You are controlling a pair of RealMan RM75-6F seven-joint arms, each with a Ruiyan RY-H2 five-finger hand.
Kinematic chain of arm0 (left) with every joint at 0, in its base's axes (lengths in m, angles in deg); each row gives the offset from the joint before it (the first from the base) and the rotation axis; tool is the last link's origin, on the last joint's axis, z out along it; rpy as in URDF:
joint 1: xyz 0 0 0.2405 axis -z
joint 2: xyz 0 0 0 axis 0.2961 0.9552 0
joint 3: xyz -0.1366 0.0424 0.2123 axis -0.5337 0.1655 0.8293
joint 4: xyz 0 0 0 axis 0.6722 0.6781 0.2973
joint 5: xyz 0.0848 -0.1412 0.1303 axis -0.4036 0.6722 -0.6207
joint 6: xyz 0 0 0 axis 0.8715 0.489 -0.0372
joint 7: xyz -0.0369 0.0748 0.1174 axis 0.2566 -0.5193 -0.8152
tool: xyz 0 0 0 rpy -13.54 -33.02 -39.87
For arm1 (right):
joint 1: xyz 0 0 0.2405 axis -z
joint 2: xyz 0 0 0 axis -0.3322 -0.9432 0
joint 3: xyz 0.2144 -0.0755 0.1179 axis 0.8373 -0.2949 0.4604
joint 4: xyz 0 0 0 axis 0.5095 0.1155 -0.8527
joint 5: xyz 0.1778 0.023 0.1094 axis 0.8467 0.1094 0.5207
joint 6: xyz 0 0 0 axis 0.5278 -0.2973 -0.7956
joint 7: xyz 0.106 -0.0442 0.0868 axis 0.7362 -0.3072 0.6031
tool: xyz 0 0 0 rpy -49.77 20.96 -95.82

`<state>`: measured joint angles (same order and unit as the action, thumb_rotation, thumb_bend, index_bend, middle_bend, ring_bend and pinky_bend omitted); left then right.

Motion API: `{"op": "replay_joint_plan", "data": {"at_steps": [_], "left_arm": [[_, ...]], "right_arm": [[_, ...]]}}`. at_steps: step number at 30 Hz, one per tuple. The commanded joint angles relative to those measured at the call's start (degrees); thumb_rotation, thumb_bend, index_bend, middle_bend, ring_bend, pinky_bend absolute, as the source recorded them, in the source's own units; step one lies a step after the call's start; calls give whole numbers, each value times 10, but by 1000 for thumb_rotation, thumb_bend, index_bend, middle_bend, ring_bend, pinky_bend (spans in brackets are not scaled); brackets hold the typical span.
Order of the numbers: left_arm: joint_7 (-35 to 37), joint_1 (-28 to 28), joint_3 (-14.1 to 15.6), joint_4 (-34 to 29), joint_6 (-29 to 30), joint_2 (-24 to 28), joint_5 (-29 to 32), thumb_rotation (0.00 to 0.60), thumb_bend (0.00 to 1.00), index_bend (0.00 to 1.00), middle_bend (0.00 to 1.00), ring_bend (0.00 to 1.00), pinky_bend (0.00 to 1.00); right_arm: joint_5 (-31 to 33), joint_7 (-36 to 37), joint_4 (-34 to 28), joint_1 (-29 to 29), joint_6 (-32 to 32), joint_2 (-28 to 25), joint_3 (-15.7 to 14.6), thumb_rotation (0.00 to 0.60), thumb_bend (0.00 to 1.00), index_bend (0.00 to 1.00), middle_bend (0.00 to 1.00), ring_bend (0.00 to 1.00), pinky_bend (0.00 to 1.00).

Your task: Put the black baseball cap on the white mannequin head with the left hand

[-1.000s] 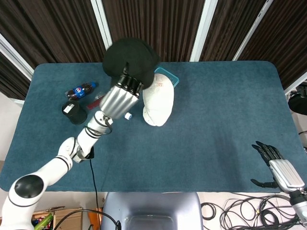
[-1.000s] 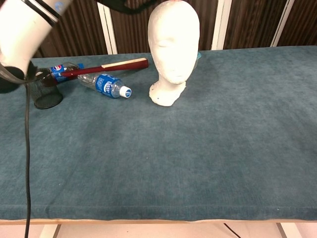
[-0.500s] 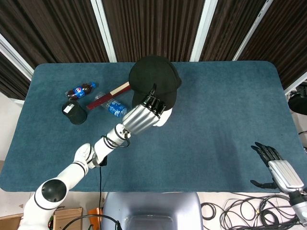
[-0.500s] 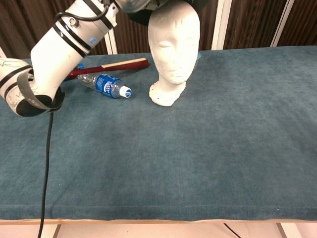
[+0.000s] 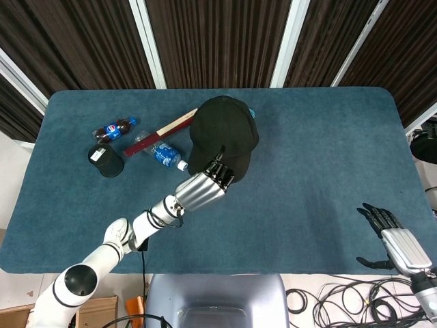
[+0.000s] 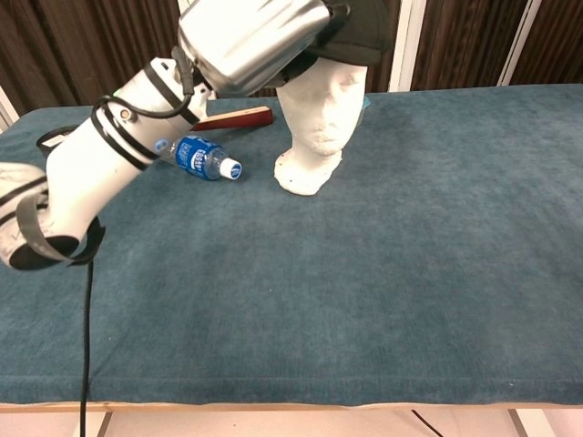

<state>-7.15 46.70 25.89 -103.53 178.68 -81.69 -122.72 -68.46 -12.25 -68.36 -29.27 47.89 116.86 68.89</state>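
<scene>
My left hand [image 5: 202,189] is letting go of the brim of the cap [image 5: 224,133], which sits on the mannequin head [image 6: 322,118] just past my fingertips. Right hand [image 5: 386,232] idles, fingers apart.

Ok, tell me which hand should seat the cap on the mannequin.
Left. The left hand is already letting go of the black cap on the mannequin head; the right hand is far off at the table's edge.

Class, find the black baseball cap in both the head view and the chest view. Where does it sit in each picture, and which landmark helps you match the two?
Head view: the black baseball cap lies upper centre, by the left hand.
Chest view: the cap is at the top edge, on the white mannequin head.
Shared landmark: the blue-labelled water bottle.
</scene>
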Motion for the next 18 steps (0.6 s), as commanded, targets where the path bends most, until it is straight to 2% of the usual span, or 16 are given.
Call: {"op": "replay_joint_plan", "data": {"at_steps": [1, 3, 6, 7, 12, 18], "left_arm": [[1, -19, -11, -26, -8, -7, 22, 600, 354, 338, 375, 326, 221], [0, -21, -11, -32, -8, -7, 24, 600, 339, 275, 317, 277, 214], [-18, -37, -10, -55, -5, -14, 29, 600, 291, 76, 110, 115, 176], [-27, -43, -12, -66, -4, -11, 33, 600, 281, 44, 69, 83, 167], [-70, -79, 5, -150, 17, 6, 24, 600, 250, 30, 31, 46, 162], [-139, -150, 51, -301, 49, 57, 1, 600, 232, 27, 18, 28, 162]], "right_arm": [[0, -3, -1, 0, 1, 1, 1, 600, 73, 0, 0, 0, 0], [1, -4, -1, 0, 1, 1, 1, 600, 73, 0, 0, 0, 0], [0, -8, -2, 0, 0, 3, 0, 600, 72, 0, 0, 0, 0], [-1, -10, -3, 0, -1, 3, 0, 600, 72, 0, 0, 0, 0], [4, -17, -5, 0, -3, 4, 2, 600, 73, 0, 0, 0, 0], [7, -27, -6, -1, -7, 7, 3, 600, 73, 0, 0, 0, 0]]}}
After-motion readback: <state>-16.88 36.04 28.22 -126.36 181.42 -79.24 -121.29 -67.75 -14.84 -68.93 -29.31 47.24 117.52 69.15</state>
